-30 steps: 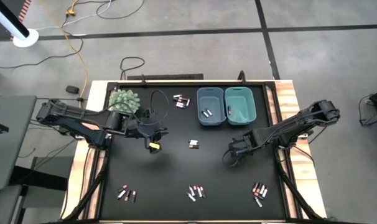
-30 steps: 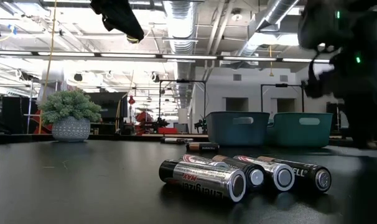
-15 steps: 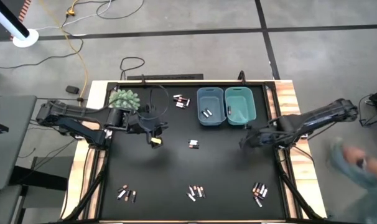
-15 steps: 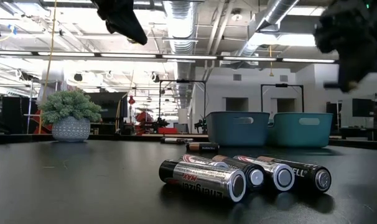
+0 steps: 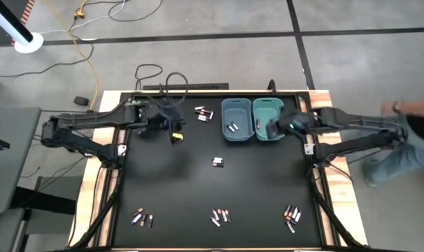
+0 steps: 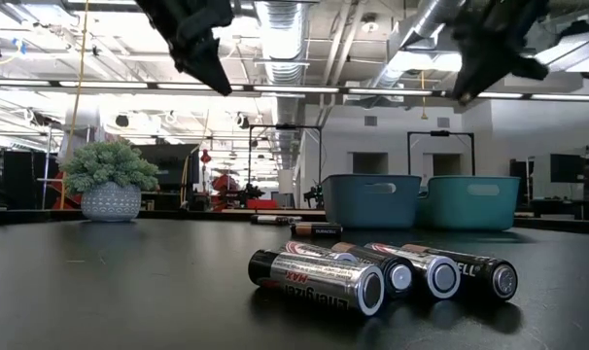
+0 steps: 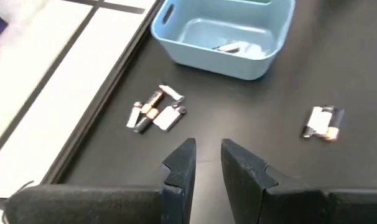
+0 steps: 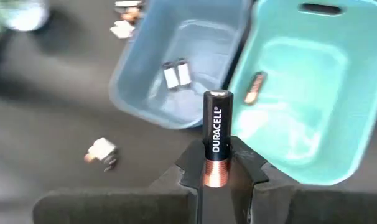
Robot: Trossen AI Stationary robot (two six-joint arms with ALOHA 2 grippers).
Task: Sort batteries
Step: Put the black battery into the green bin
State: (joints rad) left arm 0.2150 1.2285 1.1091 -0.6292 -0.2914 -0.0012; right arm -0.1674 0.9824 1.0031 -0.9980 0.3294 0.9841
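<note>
My right gripper [image 8: 216,149] hangs above the bins [image 5: 273,128], shut on a dark Duracell battery with a copper end [image 8: 215,127]. Below it the blue bin [image 8: 176,74] holds two silvery batteries [image 8: 176,74], and the teal bin [image 8: 300,106] holds one dark battery [image 8: 255,87]. My left gripper [image 7: 206,149] is open and holds nothing. It hovers over the table's far left part [image 5: 174,134], near a cluster of batteries [image 7: 155,110] lying on the mat. More batteries lie in small groups at the middle [image 5: 217,162] and along the near edge [image 5: 220,215]. My right gripper pinches the battery at its copper end [image 8: 215,173] between the two fingers. The battery lies along the fingers and its dark end [image 8: 217,96] sticks out past their tips. It is lifted clear, with that end over the walls where the two bins meet.
A potted plant [image 6: 110,180] stands at the far left corner, under my left arm. Battery groups lie near the left [image 5: 142,218] and right [image 5: 292,215] of the near edge. A person [image 5: 401,140] stands beside the table's right edge. Cables run behind the far edge.
My right gripper has risen from the table's middle right and swung toward the far edge, carrying the battery above the bins. My left gripper has moved toward the far edge, closer to the battery cluster there. A person has stepped in at the right.
</note>
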